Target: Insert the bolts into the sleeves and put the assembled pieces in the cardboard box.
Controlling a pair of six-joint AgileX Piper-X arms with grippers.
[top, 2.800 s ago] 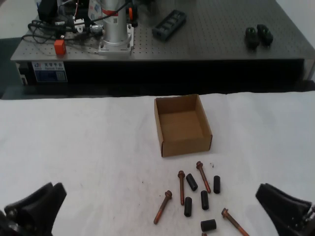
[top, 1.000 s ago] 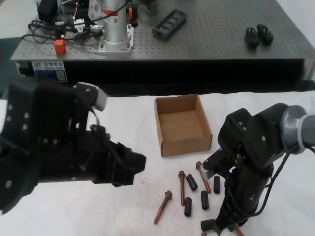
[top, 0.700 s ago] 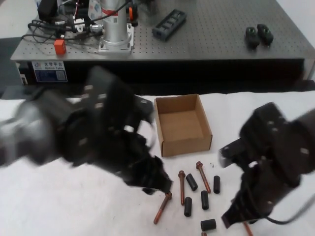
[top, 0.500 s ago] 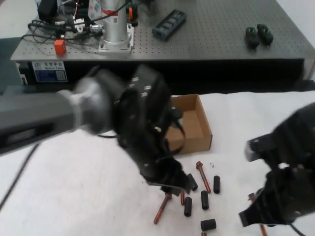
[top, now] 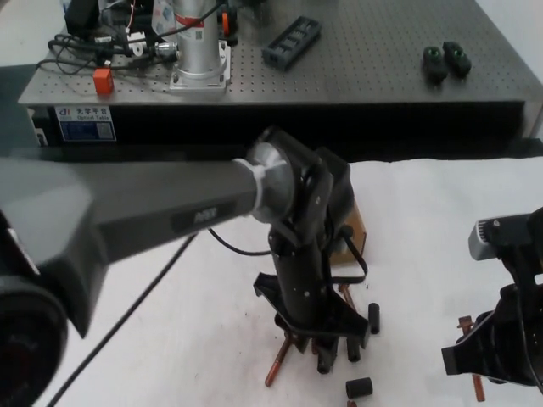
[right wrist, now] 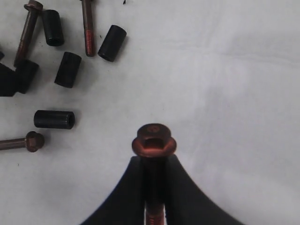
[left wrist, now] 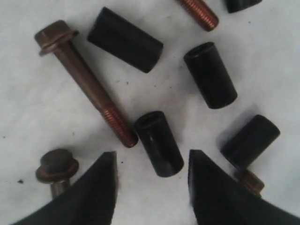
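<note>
Probably a lab, perforated optical bench [top: 382, 85], cables [top: 78, 42]

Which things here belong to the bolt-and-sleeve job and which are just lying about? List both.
Job: copper-coloured flanged bolts, black cylindrical sleeves, brown cardboard box.
Lying about: orange block, black slotted tray, tangled black cables.

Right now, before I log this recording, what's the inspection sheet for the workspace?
Surface: white cloth-covered bench.
Job's things: copper-coloured hex-head bolts and black cylindrical sleeves lying loose; brown cardboard box mostly hidden behind the left arm.
Clutter: small orange block and black ribbed tray on the perforated metal table.
Grippers: left claw open, straddling one sleeve; right claw shut on a bolt.
Cables: black cable trailing from the left arm; tangled cables on that table.
Surroundings: silver post on the table behind the bench.
</note>
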